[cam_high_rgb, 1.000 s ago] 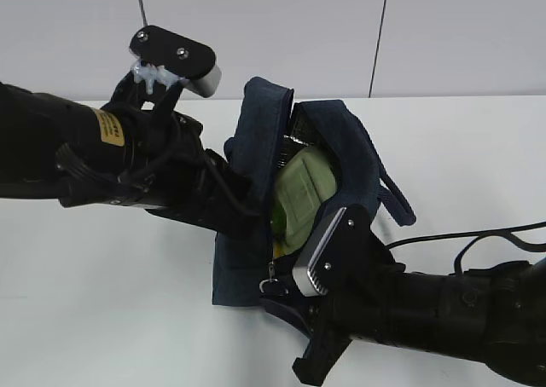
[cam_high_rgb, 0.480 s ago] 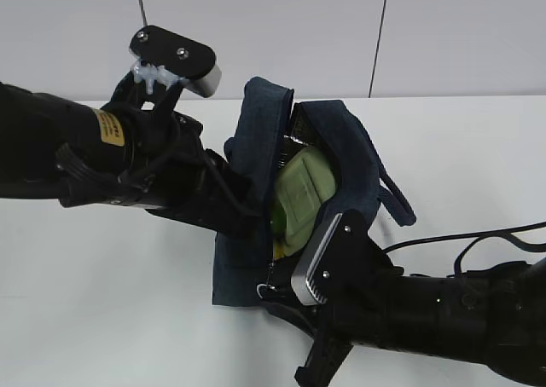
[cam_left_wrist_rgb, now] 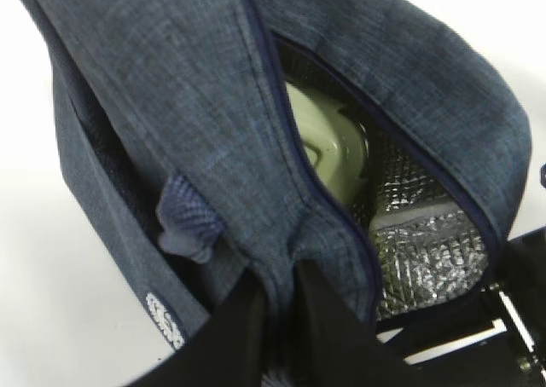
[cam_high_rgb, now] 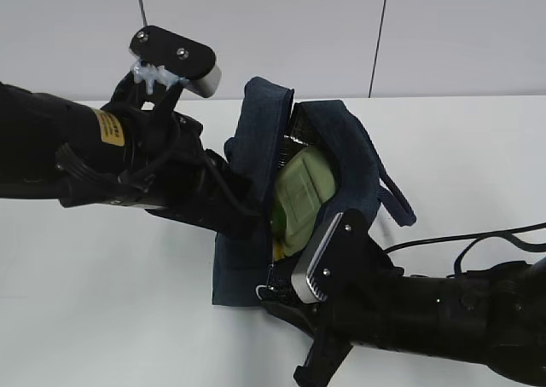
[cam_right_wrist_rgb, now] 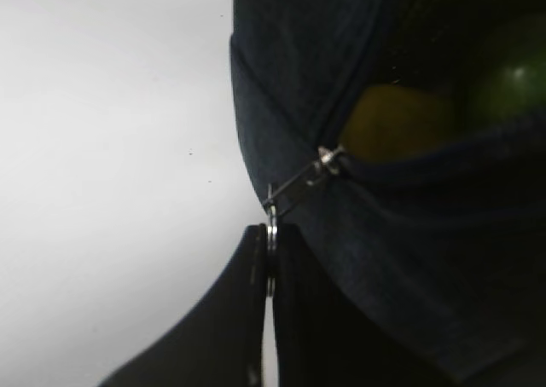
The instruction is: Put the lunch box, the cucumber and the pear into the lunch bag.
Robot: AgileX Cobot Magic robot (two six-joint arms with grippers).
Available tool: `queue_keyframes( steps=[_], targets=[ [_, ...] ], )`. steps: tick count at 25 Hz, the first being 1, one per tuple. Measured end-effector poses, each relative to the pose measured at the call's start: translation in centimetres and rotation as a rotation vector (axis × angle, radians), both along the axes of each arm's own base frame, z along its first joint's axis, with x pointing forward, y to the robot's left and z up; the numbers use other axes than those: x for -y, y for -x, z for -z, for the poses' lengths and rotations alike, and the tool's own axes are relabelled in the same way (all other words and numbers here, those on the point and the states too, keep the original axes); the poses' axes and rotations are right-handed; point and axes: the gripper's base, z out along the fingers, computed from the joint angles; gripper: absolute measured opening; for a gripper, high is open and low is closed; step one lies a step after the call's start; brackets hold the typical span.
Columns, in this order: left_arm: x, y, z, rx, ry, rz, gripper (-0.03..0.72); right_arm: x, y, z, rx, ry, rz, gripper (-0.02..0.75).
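Observation:
The navy lunch bag (cam_high_rgb: 256,148) lies open on the white table, silver lining showing. Inside it rests the lunch box (cam_high_rgb: 299,195) with its sage-green lid, also visible in the left wrist view (cam_left_wrist_rgb: 328,144). The yellow pear (cam_right_wrist_rgb: 388,123) and the dark green cucumber (cam_right_wrist_rgb: 512,84) sit inside near the bag's front end. My left gripper (cam_left_wrist_rgb: 280,297) is shut on a fold of the bag's fabric flap (cam_left_wrist_rgb: 213,114), holding it up. My right gripper (cam_right_wrist_rgb: 270,251) is shut on the silver ring pull (cam_right_wrist_rgb: 270,233) of the zipper at the bag's near corner.
White table (cam_high_rgb: 102,302) surrounds the bag. The bag's corded loop handle (cam_high_rgb: 397,204) lies to the right of it. A black cable (cam_high_rgb: 478,233) trails from the right arm across the table. A white wall stands behind.
My right gripper has closed onto the zipper's ring pull and shifted slightly left. The left arm and the flap it holds have stayed in place.

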Motion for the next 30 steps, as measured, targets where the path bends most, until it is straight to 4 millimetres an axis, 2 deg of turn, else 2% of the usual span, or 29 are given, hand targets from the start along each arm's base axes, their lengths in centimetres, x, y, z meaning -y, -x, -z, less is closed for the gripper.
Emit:
queue_keyframes(
  steps=[10,22,30],
  targets=[
    [0.0,0.0,0.0,-0.003,-0.003,0.0,0.009,-0.1,1.1,-0.4,-0.024,-0.093,-0.032,0.0],
    [0.0,0.0,0.0,-0.004,-0.003,0.001,0.009,1.0,2.9,-3.1,0.014,-0.153,-0.024,0.0],
    [0.0,0.0,0.0,-0.006,-0.002,-0.001,0.009,1.3,3.2,-4.9,0.063,-0.165,-0.022,0.0]
  ],
)
